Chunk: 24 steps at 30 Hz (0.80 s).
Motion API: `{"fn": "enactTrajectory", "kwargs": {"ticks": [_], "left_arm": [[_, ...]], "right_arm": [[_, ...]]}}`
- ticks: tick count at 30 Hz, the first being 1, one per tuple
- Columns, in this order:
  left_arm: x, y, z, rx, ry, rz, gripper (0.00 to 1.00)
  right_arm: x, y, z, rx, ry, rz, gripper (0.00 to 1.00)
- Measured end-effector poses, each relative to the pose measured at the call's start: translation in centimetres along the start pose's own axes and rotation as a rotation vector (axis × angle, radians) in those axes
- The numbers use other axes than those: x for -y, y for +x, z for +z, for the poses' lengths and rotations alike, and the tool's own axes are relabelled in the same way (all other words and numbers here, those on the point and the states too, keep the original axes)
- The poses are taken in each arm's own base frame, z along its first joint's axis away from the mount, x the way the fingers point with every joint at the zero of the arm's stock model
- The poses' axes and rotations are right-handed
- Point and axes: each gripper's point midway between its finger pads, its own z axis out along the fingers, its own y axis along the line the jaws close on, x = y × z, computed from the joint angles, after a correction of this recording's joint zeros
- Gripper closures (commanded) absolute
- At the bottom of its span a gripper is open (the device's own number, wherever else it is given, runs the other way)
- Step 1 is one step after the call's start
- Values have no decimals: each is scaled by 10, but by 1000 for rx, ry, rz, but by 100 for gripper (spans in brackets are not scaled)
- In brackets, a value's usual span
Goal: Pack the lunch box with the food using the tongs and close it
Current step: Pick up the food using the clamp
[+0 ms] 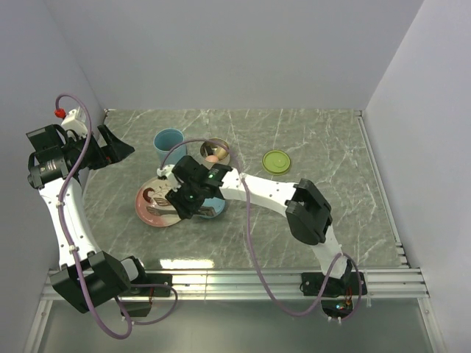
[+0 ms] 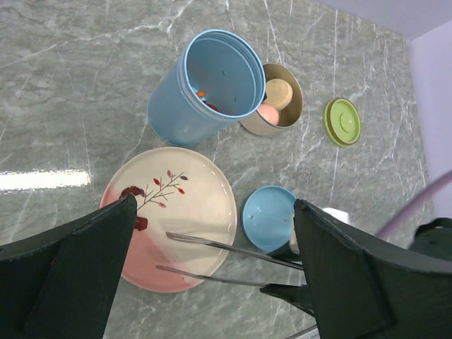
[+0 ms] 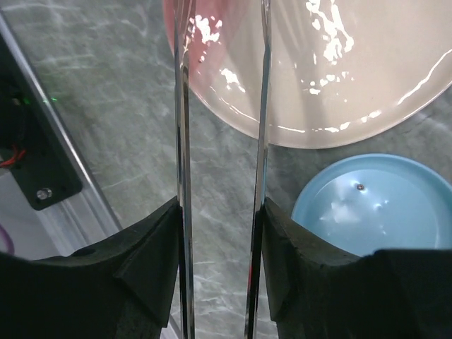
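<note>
The silver tongs run between the fingers of my right gripper, which is shut on them with a pad against each arm. The tong tips hang spread over the pink-and-cream plate. The blue lunch box stands open behind the plate, with small orange-red bits inside. A metal bowl beside it holds a pale egg and a pink piece. My left gripper is open, high at the far left, holding nothing.
A blue lid lies flat right of the plate, next to my right gripper. A green lid lies further right on the marble table. Grey walls close in the left, back and right sides; a metal rail runs along the near edge.
</note>
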Motion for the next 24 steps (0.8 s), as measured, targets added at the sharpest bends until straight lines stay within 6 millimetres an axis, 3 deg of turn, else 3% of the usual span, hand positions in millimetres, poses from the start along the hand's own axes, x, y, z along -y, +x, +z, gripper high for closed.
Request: {"fn": "enactTrajectory", "kwargs": {"ticks": [11,24], "left_arm": [[-1,5,0,-6,0,5,1],[-5,5,2,-12,-3,9,1]], "right_arm": [[13,15,29,-42,39,37,46],[19,5,57,-30,41,38,49]]}}
